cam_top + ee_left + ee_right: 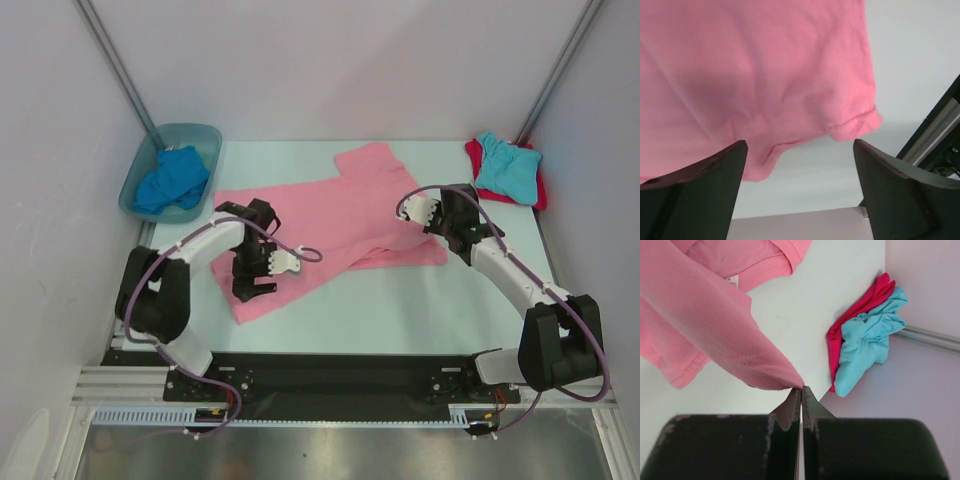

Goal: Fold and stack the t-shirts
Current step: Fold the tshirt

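Two robot arms work a pink t-shirt [330, 215] spread crumpled across the middle of the pale table [400, 300], its long axis running slantwise from the near left to the far right. The right gripper [420, 215] is closed tight on a pinched fold at the shirt's right-hand edge, the cloth peaking up into its fingertips – the collar and label lie just beyond in the right wrist view. The left gripper [262, 278] hangs over the shirt's near-left end with its jaws spread wide and nothing between them; a hemmed corner of pink cloth shows just past its fingers. The only grip on the shirt is therefore on the right, so any fold now would likely be carried leftward along the shirt – toward the open left jaws, which sit nearest the loose end. A turquoise t-shirt [505, 165] lies bunched on a red t-shirt [473, 155] at the far right corner, close by the right gripper, and a royal blue t-shirt [172, 180] sits in a translucent tub [190, 133] at the far left.
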{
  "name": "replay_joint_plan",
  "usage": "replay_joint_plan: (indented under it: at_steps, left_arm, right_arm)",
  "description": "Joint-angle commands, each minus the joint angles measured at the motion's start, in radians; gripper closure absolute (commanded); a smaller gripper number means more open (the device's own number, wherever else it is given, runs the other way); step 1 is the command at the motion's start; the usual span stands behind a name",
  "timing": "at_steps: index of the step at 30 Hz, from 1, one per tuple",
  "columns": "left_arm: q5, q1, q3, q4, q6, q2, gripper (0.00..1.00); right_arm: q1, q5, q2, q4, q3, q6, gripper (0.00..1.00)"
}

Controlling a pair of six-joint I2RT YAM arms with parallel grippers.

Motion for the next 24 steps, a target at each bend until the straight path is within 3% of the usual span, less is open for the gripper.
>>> replay_joint_plan:
  at_steps: [1, 3, 5, 6, 8, 9, 10, 11, 12, 16, 24]
  left_arm:
    - [-0.024, 0.002, -0.053, 0.049, -0.03, -0.122, 0.05]
    - [-0.029, 0.003, -0.07, 0.056, -0.05, -0.147, 0.07]
    - [-0.043, 0.003, -0.081, 0.092, -0.114, -0.181, 0.39]
    - [-0.053, 0.003, -0.091, 0.109, -0.145, -0.19, 0.66]
    - [-0.076, 0.003, -0.093, 0.137, -0.223, -0.205, 0.83]
    - [-0.088, 0.003, -0.093, 0.149, -0.248, -0.211, 0.79]
    - [-0.102, 0.003, -0.09, 0.154, -0.288, -0.225, 0.52]
    - [-0.102, 0.003, -0.085, 0.16, -0.308, -0.239, 0.06]
    - [-0.143, 0.003, -0.096, 0.18, -0.332, -0.256, 0.0]
    - [-0.2, -0.013, -0.144, 0.272, -0.423, -0.388, 0.0]
    - [-0.378, -0.006, -0.262, 0.403, -0.604, -0.475, 0.02]
  right_arm:
    - [0.002, 0.015, 0.003, 0.033, 0.022, 0.01, 1.0]
    - [0.005, 0.015, 0.011, 0.036, 0.023, 0.007, 1.0]
    - [0.005, 0.015, 0.018, 0.047, 0.026, 0.001, 1.0]
    - [0.003, 0.015, 0.021, 0.048, 0.03, 0.001, 1.0]
    - [0.003, 0.017, 0.032, 0.05, 0.039, 0.002, 1.0]
    - [0.005, 0.017, 0.035, 0.051, 0.04, 0.006, 1.0]
    - [0.005, 0.017, 0.037, 0.051, 0.04, 0.004, 1.0]
    - [0.003, 0.018, 0.037, 0.053, 0.04, 0.006, 1.0]
    - [0.003, 0.015, 0.035, 0.054, 0.042, 0.004, 1.0]
    - [0.003, 0.014, 0.037, 0.059, 0.034, 0.001, 1.0]
    - [0.02, 0.03, 0.052, 0.079, 0.033, -0.001, 1.0]
